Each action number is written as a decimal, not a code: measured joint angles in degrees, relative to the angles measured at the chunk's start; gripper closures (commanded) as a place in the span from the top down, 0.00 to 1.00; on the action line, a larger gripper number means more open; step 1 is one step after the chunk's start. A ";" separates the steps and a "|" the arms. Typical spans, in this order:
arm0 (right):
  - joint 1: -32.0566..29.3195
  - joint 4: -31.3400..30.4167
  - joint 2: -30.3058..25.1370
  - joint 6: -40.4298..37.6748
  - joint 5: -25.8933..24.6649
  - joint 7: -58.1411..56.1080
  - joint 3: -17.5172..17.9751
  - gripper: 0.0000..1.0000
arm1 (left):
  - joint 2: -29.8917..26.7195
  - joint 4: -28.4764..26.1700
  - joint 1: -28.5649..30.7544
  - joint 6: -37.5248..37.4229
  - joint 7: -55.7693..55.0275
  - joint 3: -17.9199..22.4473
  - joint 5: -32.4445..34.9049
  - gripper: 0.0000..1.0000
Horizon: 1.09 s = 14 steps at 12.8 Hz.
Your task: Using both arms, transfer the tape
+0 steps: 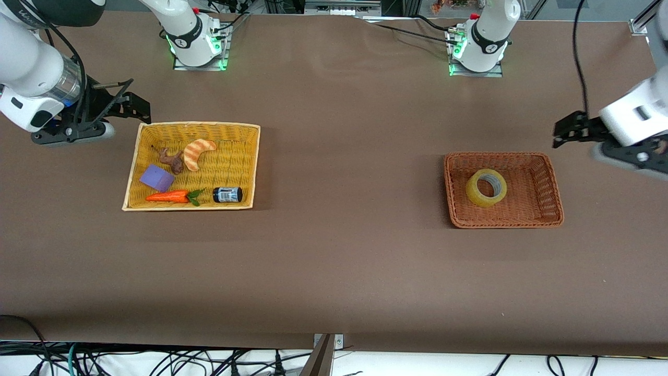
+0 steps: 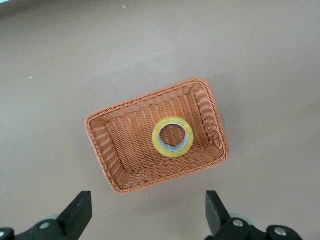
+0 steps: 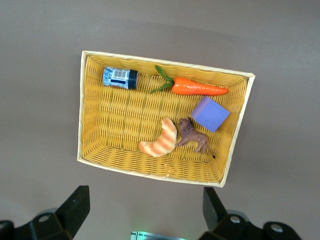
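The tape (image 1: 486,187), a yellowish clear roll with a wide hollow core, lies in the brown wicker basket (image 1: 543,209) toward the left arm's end of the table. It also shows in the left wrist view (image 2: 173,137), inside that basket (image 2: 115,150). My left gripper (image 1: 566,129) hangs open and empty in the air above the table beside the brown basket; its fingertips (image 2: 79,212) stand wide apart. My right gripper (image 1: 130,102) hangs open and empty above the table beside the yellow basket (image 1: 245,167); its fingertips (image 3: 76,205) stand wide apart.
The yellow basket (image 3: 95,140) holds a croissant (image 1: 198,153), a brown toy animal (image 1: 172,159), a purple block (image 1: 156,178), a carrot (image 1: 169,196) and a small dark jar (image 1: 227,195). The arm bases (image 1: 198,42) stand at the table's edge farthest from the front camera.
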 measured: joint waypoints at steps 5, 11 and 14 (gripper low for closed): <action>0.00 0.00 0.00 0.00 -0.01 -0.05 0.00 1.00 | -6.40 -12.08 -3.34 6.99 -5.36 4.08 -4.09 1.00; 0.00 0.06 -0.01 0.04 -0.11 -0.05 0.00 1.00 | -9.03 -14.48 -4.37 7.08 -6.49 4.50 -3.64 1.00; 0.00 0.07 -0.01 0.04 -0.87 -0.05 0.00 1.00 | -9.04 -14.48 -4.37 6.76 -6.49 4.53 -3.62 1.00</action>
